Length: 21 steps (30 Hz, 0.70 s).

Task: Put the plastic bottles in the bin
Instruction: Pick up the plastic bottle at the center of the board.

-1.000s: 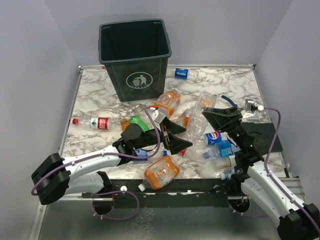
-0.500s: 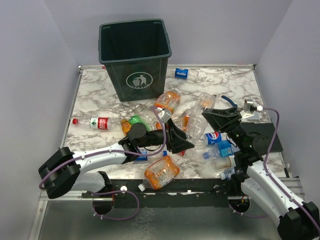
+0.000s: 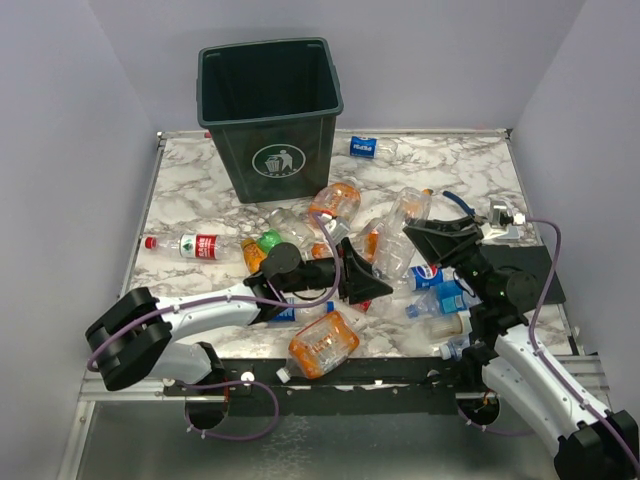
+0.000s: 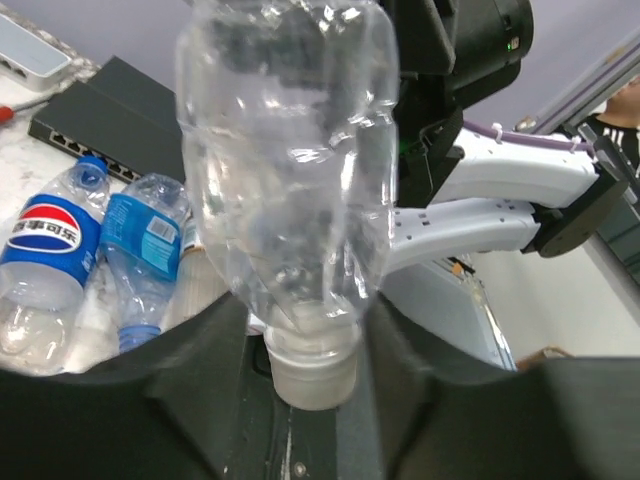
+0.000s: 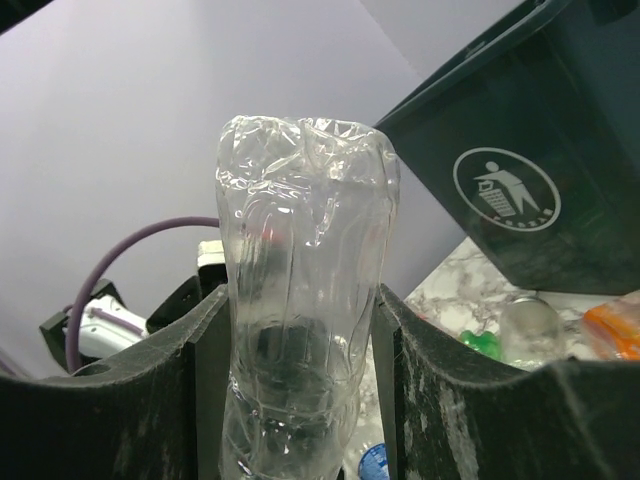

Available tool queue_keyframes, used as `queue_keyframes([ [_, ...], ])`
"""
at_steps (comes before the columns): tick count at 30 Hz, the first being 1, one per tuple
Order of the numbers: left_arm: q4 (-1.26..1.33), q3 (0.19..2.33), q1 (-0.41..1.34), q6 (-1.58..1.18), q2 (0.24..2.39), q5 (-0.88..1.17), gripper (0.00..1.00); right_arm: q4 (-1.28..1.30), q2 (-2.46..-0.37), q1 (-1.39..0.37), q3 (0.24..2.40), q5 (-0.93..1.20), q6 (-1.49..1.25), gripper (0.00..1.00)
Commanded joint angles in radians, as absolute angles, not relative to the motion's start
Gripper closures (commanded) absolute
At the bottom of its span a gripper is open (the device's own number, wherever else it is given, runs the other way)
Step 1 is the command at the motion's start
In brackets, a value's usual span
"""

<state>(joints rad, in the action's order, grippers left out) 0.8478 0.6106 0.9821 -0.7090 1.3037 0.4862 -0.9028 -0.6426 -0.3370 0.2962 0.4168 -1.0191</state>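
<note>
My left gripper [image 4: 310,335] is shut on the neck of a crumpled clear bottle [image 4: 290,170], whose pale cap points at the wrist. In the top view this gripper [image 3: 366,280] sits mid-table among the plastic bottles. My right gripper [image 5: 300,340] is shut on the same clear bottle [image 5: 300,250], which stands up between the fingers. From above, the right gripper [image 3: 428,238] faces the left one, with the clear bottle [image 3: 392,248] between them. The dark green bin [image 3: 270,110] stands at the back, and its litter symbol [image 5: 505,190] shows in the right wrist view.
Loose bottles lie around: an orange one [image 3: 322,343] near the front edge, a red-labelled one [image 3: 195,245] at left, a Pepsi one [image 3: 428,275], a blue-labelled one [image 3: 365,148] at the back. Blue-handled pliers [image 3: 458,200] and a black box [image 3: 530,270] lie at right.
The left gripper's jaws have closed from wide open onto the clear bottle, and the left arm has shifted a little to the right. The right gripper keeps its grip in place.
</note>
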Motion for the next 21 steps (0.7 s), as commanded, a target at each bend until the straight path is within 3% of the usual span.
queue_keyframes([
  [1, 0.876, 0.633, 0.983, -0.707, 1.315, 0.513, 0.61, -0.876, -0.631, -0.341, 0.298, 0.444, -0.999, 0.57],
  [3, 0.876, 0.63, 0.983, -0.697, 1.313, 0.516, 0.75, -0.851, -0.631, -0.341, 0.31, 0.45, -1.001, 0.5],
  [5, 0.87, 0.623, 0.983, -0.677, 1.301, 0.508, 0.86, -0.772, -0.632, -0.34, 0.351, 0.467, -0.987, 0.25],
  [8, 0.759, 0.639, 0.974, -0.589, 1.245, 0.446, 1.0, -0.517, -0.634, -0.34, 0.495, 0.485, -0.917, 0.02],
  [16, 0.176, 0.825, 0.975, -0.093, 1.061, 0.094, 1.0, 0.112, -0.648, -0.341, 0.962, 0.528, -0.598, 0.0],
  [21, 0.003, 0.819, 0.983, 0.414, 0.981, -0.086, 1.0, 0.432, -0.681, -0.341, 1.192, 0.486, -0.423, 0.0],
])
